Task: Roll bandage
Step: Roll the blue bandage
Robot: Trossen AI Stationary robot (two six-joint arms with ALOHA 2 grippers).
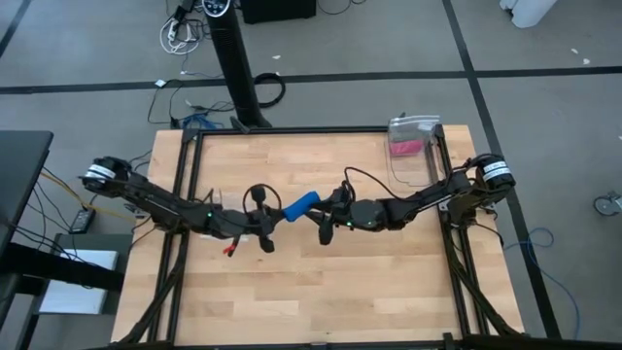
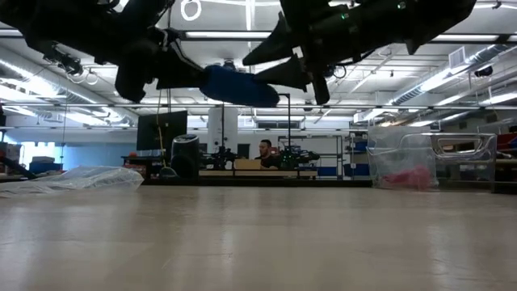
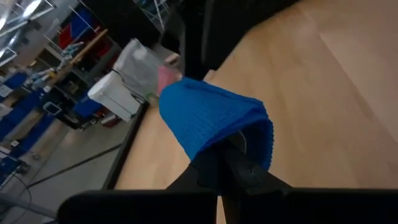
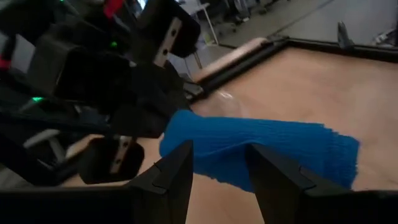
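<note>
A blue bandage roll (image 1: 302,205) is held in the air above the middle of the table; it also shows in the low view (image 2: 238,86). My left gripper (image 1: 272,220) is shut on the roll's left end, as its wrist view shows (image 3: 231,167). My right gripper (image 1: 328,218) is open at the roll's right part. In the right wrist view (image 4: 219,169) its two fingers stand apart in front of the roll (image 4: 261,149). I cannot tell whether they touch it. My left gripper pinches the roll's near end (image 3: 252,146) between its two fingers. The fingers come level from the table's left and lie along the roll. The roll sticks out past the fingertips toward my right gripper, slanting a little, lifted clear of the table.
A clear plastic box (image 1: 413,146) with something pink inside stands at the table's far right corner, also in the low view (image 2: 404,166). Crumpled clear plastic (image 2: 81,178) lies at the left. A person (image 2: 264,150) sits in the room beyond the table.
</note>
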